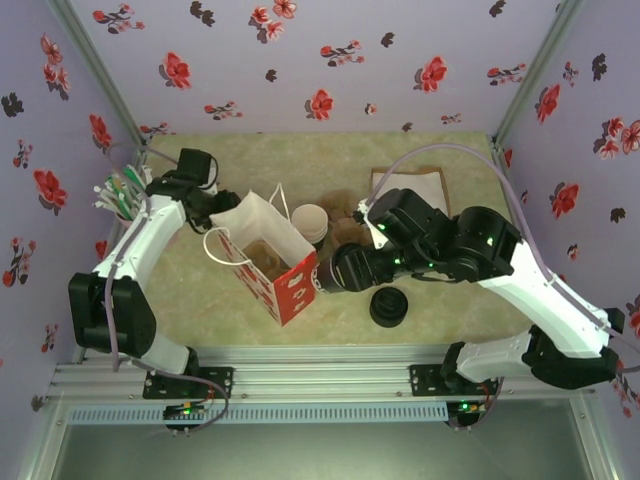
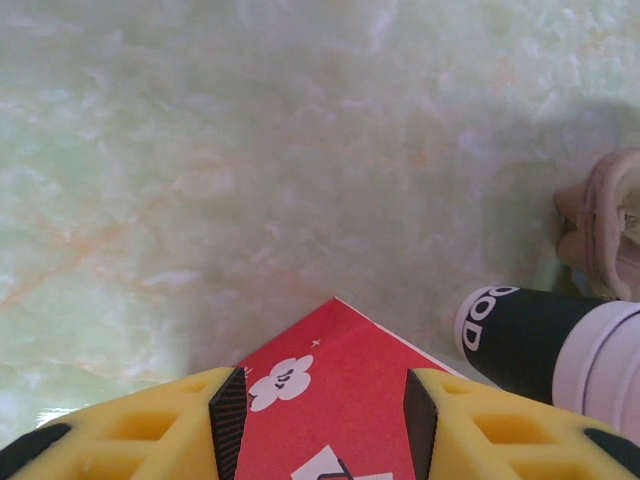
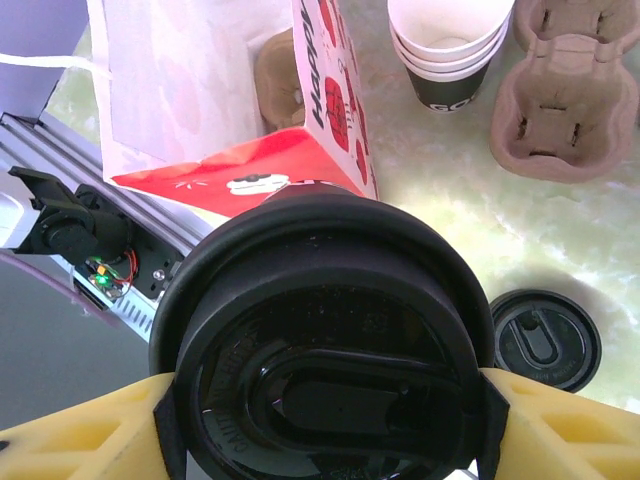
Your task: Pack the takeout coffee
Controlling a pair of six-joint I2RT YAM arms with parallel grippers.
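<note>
Bag (image 1: 275,265) red and white with white flower print, coffee (image 3: 330,340) black-lidded, cups (image 3: 450,40) cream with dark band, carrier (image 3: 575,100) tan, table (image 2: 250,150) pale green marbled, walls (image 1: 330,60) lilac with red flowers, fingers (image 2: 500,430) yellow

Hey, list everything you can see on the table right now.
bag: one, red and white, centre left, open
coffee: one, black lid, right of bag
cups: one stack, cream, behind bag
carrier: one, brown, right of cups
lids: one stack, black, near right
straws: bunch, green and white, far left
left gripper: yellow fingers, at bag's red side
right gripper: yellow fingers, clamped on coffee
</note>
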